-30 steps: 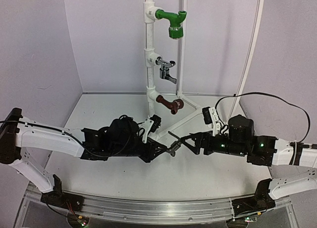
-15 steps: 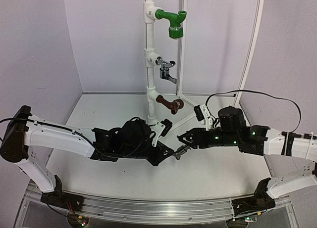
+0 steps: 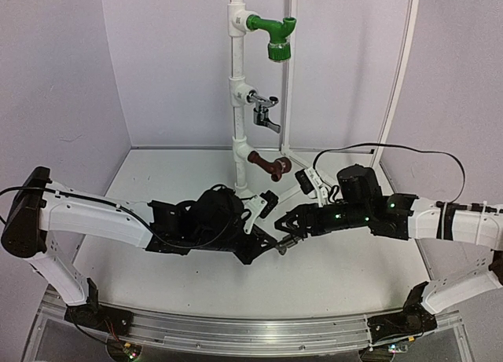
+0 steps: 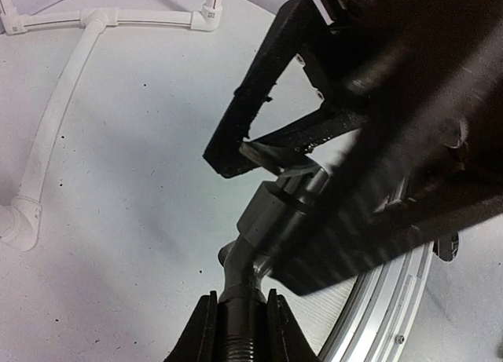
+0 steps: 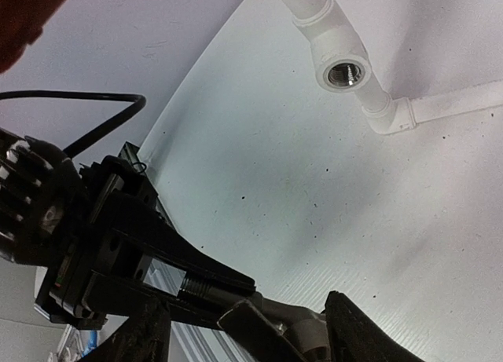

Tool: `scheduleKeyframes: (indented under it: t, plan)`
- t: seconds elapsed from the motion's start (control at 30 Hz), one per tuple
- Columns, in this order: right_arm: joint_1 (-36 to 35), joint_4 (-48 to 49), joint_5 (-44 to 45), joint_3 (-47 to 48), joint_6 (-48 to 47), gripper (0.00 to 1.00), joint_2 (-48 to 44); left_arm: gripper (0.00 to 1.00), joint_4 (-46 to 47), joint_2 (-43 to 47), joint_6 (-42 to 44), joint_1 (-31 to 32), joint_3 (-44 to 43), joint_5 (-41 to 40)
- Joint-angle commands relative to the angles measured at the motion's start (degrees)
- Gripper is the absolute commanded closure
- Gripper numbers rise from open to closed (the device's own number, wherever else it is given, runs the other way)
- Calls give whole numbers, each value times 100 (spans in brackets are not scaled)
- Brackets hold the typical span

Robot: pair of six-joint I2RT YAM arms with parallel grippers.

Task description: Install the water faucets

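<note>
A dark grey faucet (image 3: 280,243) hangs low over the table between the two arms. My left gripper (image 3: 269,239) is shut on its threaded end, which shows between the fingers in the left wrist view (image 4: 238,315). The faucet's body (image 4: 275,213) points up and away there. My right gripper (image 3: 289,225) is open, with its fingers (image 5: 357,330) spread on either side of the faucet's head (image 5: 295,330). I cannot tell whether they touch it. Green (image 3: 276,37), silver (image 3: 265,112) and brown (image 3: 271,166) faucets sit in the white pipe stand (image 3: 236,71).
An empty threaded socket (image 5: 344,71) sits low on the stand, just beyond the right gripper. White pipe legs (image 4: 59,103) run across the table. The metal rail (image 3: 251,330) lines the near edge. Purple walls enclose the back and sides.
My right gripper has moved left and now straddles the faucet head. My left gripper carried the faucet slightly to the right, then held still.
</note>
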State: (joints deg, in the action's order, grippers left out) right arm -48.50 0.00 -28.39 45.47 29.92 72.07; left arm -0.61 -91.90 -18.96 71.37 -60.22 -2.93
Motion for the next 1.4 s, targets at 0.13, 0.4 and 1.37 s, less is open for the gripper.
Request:
scheduleKeyframes:
  t: [0.13,0.4,1.37]
  plan:
    - [140,179,-102,399,818,83,491,100,302,203,394,24,-199,-244]
    - [883,571,-970,-144,3583,100,761,100,437,354,1409,33,15,-676]
    - [815,-288,-2262,-12,-3760,7,-1442,100,-86,1019,77,-1069,275,4308]
